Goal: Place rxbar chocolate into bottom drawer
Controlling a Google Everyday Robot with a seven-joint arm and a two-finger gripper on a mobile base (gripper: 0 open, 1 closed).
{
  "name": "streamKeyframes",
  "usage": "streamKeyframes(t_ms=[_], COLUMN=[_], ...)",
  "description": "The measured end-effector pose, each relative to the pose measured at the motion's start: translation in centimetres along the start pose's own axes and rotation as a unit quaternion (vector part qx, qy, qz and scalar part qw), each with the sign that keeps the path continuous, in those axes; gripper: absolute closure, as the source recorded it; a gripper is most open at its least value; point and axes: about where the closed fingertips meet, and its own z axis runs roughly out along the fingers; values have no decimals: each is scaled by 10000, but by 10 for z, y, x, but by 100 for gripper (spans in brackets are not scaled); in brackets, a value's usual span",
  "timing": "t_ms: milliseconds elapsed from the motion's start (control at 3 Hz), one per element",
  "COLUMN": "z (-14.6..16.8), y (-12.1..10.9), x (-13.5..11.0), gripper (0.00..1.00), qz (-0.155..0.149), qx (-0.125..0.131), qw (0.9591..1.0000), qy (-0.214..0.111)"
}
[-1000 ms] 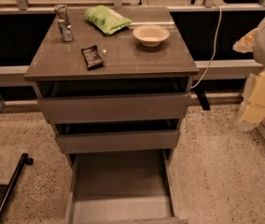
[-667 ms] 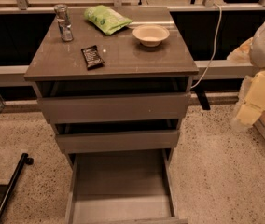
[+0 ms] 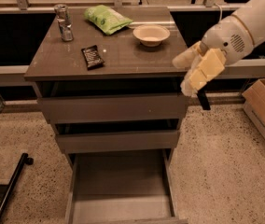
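Gripper (image 3: 187,73) beside cabinet (image 3: 123,55), off right front corner, level with top edge; open. Chocolate bar (image 3: 92,57): small flat rectangle, black wrapper, faint white print, lying flat on cabinet top, left-front part, well apart from gripper. Bottom drawer (image 3: 121,209) pulled out, flat grey floor showing. Can (image 3: 64,22), green bag (image 3: 107,18), bowl (image 3: 151,34) along cabinet top's rear.

rxbar chocolate (image 3: 93,57) on cabinet top (image 3: 128,57), left of bowl (image 3: 151,34), bottom drawer (image 3: 121,209) below, end effector (image 3: 191,72) near right edge
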Motion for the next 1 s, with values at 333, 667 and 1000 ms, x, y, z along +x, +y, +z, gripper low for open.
streamKeyframes(t_ms=[333, 667, 1000], z=[-1, 14, 51], y=[2, -3, -36], x=[-7, 1, -14], gripper=[0, 0, 0], qz=[-33, 4, -262], qx=[11, 491, 991], qw=[9999, 9988, 9947], qy=[-132, 33, 0])
